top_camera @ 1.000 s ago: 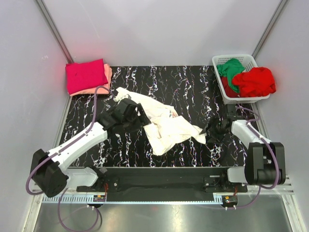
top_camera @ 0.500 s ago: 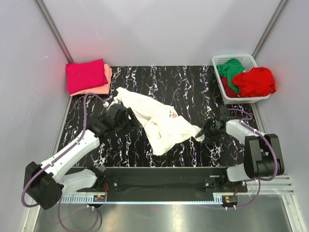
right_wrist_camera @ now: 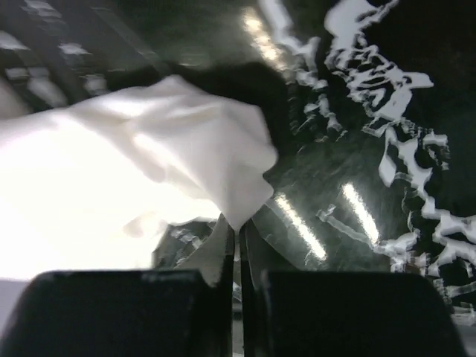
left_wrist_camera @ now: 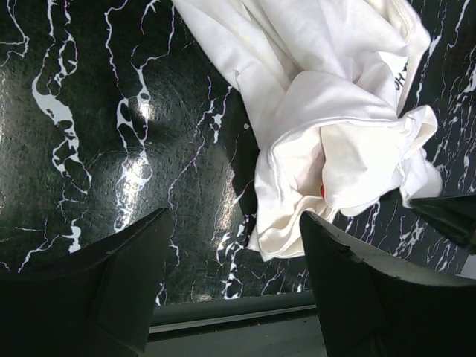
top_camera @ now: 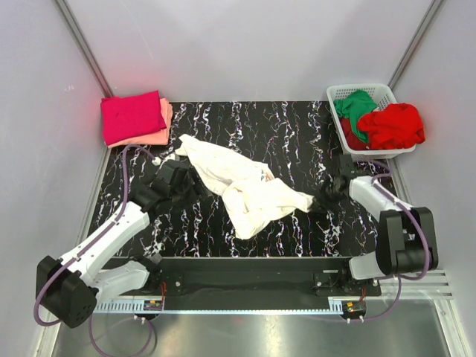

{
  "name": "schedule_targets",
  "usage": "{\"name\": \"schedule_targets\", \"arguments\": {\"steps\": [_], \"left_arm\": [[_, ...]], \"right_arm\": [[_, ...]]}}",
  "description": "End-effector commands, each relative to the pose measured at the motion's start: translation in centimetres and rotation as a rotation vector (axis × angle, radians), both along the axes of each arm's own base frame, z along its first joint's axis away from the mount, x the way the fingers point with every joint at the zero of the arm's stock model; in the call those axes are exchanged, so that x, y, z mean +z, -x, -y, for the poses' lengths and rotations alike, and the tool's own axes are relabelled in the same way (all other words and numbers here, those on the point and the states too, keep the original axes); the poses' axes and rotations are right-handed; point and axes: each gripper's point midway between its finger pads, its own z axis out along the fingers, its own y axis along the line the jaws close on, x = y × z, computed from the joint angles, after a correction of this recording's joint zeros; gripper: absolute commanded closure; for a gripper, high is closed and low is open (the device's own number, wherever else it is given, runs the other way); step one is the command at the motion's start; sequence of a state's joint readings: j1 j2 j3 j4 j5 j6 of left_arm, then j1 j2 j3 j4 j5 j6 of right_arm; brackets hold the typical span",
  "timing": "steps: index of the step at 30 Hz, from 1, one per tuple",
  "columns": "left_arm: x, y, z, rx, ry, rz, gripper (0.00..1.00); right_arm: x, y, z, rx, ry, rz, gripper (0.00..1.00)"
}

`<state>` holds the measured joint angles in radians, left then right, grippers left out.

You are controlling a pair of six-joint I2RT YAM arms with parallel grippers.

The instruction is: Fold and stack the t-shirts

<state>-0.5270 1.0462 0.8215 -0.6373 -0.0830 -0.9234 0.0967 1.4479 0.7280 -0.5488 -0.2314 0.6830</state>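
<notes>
A crumpled white t-shirt [top_camera: 245,190] lies in the middle of the black marbled table [top_camera: 290,134], a speck of red print showing in its folds. My right gripper [top_camera: 318,202] is at the shirt's right tip. In the right wrist view that gripper [right_wrist_camera: 238,238] is shut on a corner of the white t-shirt [right_wrist_camera: 111,178]. My left gripper [top_camera: 190,186] sits at the shirt's left side. It stands open [left_wrist_camera: 234,275] well above the table, with the white t-shirt [left_wrist_camera: 320,111] beside its right finger [left_wrist_camera: 379,290] and nothing held.
A folded magenta t-shirt [top_camera: 132,115] rests on a salmon-pink one [top_camera: 165,113] at the back left corner. At the back right, a white slatted basket [top_camera: 338,94] holds a green t-shirt [top_camera: 355,105] and a red one [top_camera: 393,125].
My right gripper has shut on the shirt's right corner. My left gripper has drawn back a little to the left, still open.
</notes>
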Motion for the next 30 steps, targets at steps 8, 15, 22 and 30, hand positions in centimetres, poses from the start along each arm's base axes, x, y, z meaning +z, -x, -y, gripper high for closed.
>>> {"name": "schedule_targets", "arguments": {"steps": [8,15,22,30], "left_arm": [[0.1,-0.2,-0.6,0.005,-0.017,0.040,0.28],[0.5,-0.4,0.3,-0.005,0.023,0.052,0.30],[2.4,-0.3,5.2,-0.200,0.071,0.134,0.31],[0.4,1.7,14.5,-0.516,0.043,0.167,0.36]], "right_arm": [[34.1,-8.4,-3.7,0.151,-0.116,0.637,1.00],[50.9,-5.5,-5.1,0.247,-0.216,1.008,1.00],[45.8,-5.7,-4.1,0.211,-0.157,0.937,1.00],[43.3,-6.5,-2.2,0.181,-0.028,0.889,1.00]]}}
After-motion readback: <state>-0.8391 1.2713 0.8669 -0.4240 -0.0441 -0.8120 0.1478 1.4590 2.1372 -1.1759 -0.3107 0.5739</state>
